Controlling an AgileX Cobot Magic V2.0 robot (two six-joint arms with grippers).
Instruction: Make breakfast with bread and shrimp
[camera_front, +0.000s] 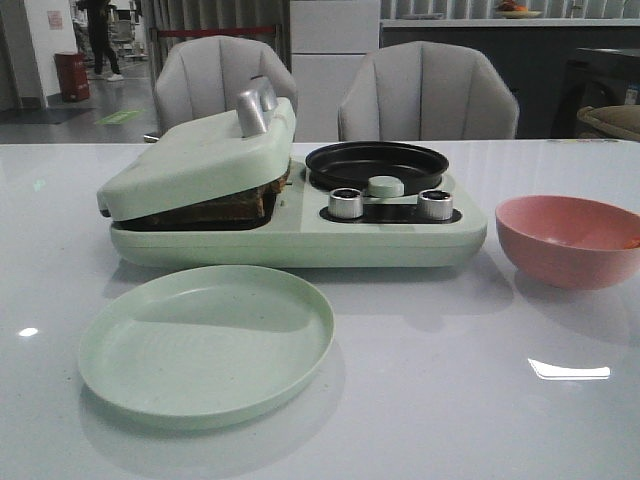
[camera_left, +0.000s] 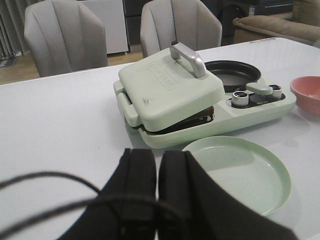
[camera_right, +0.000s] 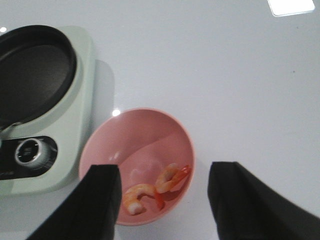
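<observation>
The bread (camera_front: 228, 203) lies inside the pale green sandwich press (camera_front: 200, 160), brown edges showing under its half-lowered lid; in the left wrist view only a dark gap (camera_left: 192, 121) shows there. Two curled pink-orange shrimp (camera_right: 172, 177) (camera_right: 137, 196) lie in the pink bowl (camera_right: 145, 140), which stands right of the press (camera_front: 570, 240). My right gripper (camera_right: 165, 172) is open and empty, hovering near the bowl with the shrimp. My left gripper (camera_left: 157, 156) is shut and empty, above the table in front of the press. Neither gripper shows in the front view.
An empty green plate (camera_front: 207, 342) lies in front of the press, right of my left gripper (camera_left: 240, 172). A black round pan (camera_front: 377, 163) and two metal knobs (camera_front: 346, 203) sit on the appliance's right half. Two grey chairs stand behind the table.
</observation>
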